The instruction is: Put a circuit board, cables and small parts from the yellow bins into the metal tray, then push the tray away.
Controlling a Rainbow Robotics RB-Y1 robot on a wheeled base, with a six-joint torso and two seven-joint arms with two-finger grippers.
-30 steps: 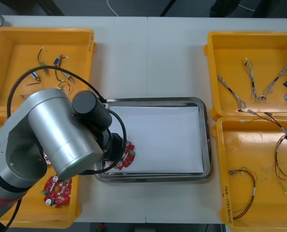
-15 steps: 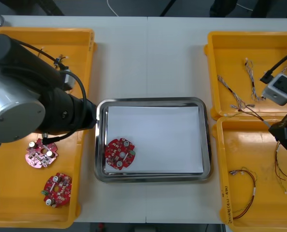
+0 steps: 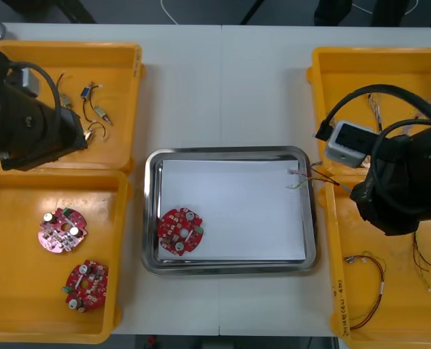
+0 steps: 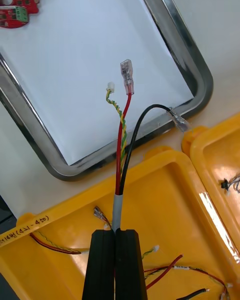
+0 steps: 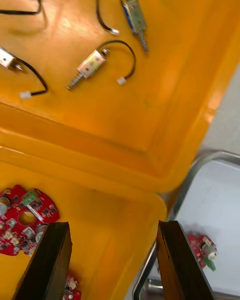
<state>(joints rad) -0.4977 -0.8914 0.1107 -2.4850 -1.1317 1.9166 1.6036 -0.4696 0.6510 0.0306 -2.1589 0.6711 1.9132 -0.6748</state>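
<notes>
Right gripper [image 4: 118, 232] pinches red-yellow cable [image 4: 123, 125], wrist view; ends over metal tray [image 4: 170, 22]; left gripper [image 5: 112, 224] spread.

Bins [image 3: 346, 80] yellow. Tray [image 3: 230, 152] silver at the rim, white inside. Circuit board [image 3: 179, 231] in it red, with green and silver components. Cable [image 4: 122, 130] red, with a twisted yellow-green strand and a black strand; sleeve [image 4: 116, 207] grey. Right end effector [image 4: 118, 234] black. Counter [image 3: 222, 87] white.

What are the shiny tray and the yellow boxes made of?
The metal tray looks like polished steel: its rim mirrors the light. A matte white sheet, maybe paper, lines it. The yellow bins look like moulded plastic: smooth and glossy, with rounded corners.
</notes>
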